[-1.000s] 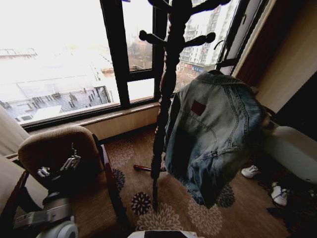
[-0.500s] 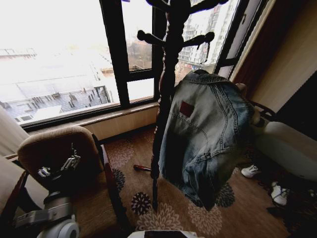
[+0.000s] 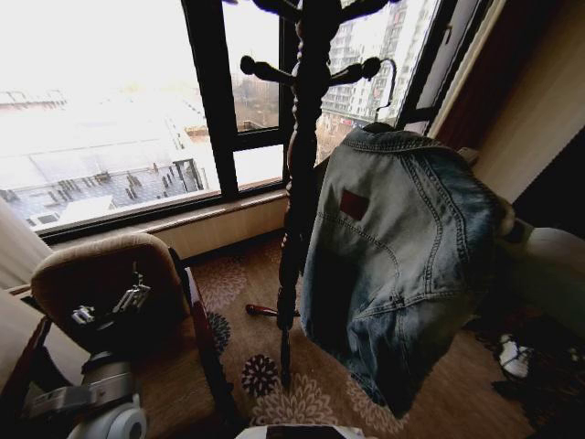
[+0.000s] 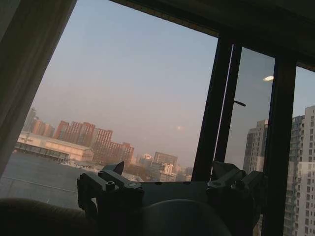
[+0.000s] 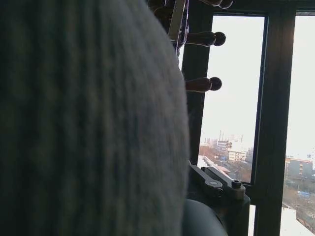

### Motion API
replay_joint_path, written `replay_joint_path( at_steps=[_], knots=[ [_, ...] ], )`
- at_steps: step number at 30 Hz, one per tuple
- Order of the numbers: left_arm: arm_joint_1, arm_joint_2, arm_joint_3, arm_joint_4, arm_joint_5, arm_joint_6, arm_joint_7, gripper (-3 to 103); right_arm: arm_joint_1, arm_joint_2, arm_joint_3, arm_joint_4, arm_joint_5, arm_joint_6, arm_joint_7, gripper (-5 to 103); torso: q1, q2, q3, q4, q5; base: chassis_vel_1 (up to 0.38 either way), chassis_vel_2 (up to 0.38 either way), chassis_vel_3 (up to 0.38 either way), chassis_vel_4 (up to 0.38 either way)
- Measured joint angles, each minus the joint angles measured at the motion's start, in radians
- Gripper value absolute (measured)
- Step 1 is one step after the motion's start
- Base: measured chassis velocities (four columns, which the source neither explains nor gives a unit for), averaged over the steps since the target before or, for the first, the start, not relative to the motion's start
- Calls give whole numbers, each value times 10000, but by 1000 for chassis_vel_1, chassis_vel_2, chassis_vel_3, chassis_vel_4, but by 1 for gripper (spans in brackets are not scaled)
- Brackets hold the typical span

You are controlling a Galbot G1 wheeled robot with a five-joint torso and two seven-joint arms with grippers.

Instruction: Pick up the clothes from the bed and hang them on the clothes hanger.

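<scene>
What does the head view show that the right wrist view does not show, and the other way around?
Head view alone: the whole denim jacket with its red label, hung on a hanger whose hook rises beside the coat stand; the armchair with the left gripper parked over it; the patterned carpet.

Right wrist view alone: the jacket's cloth very close, and part of the right gripper behind it.

Both: jacket, stand pegs, window frame, city outside.
</scene>
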Motion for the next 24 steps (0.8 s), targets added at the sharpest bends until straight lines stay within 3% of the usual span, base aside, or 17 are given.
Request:
replay_joint_path(
  at_steps=[14, 18, 24],
  knots=[
    [8, 19, -15, -14, -37, -27, 12, 100, -589, -411, 671, 567, 51, 79, 12, 21, 0, 0, 0, 0, 0, 0, 0, 0, 0],
    [-8, -12, 18, -1, 11, -27, 16, 100, -790, -527, 841, 910, 64, 87, 668, 21, -2, 1, -1, 0, -1, 0, 0, 0, 0],
    [-10, -49, 47, 11, 56, -38, 35, 100, -735, -534, 898, 1209, 288, -345, 2399, 21, 3, 1, 2, 3, -1, 0, 0, 0, 0]
  ],
)
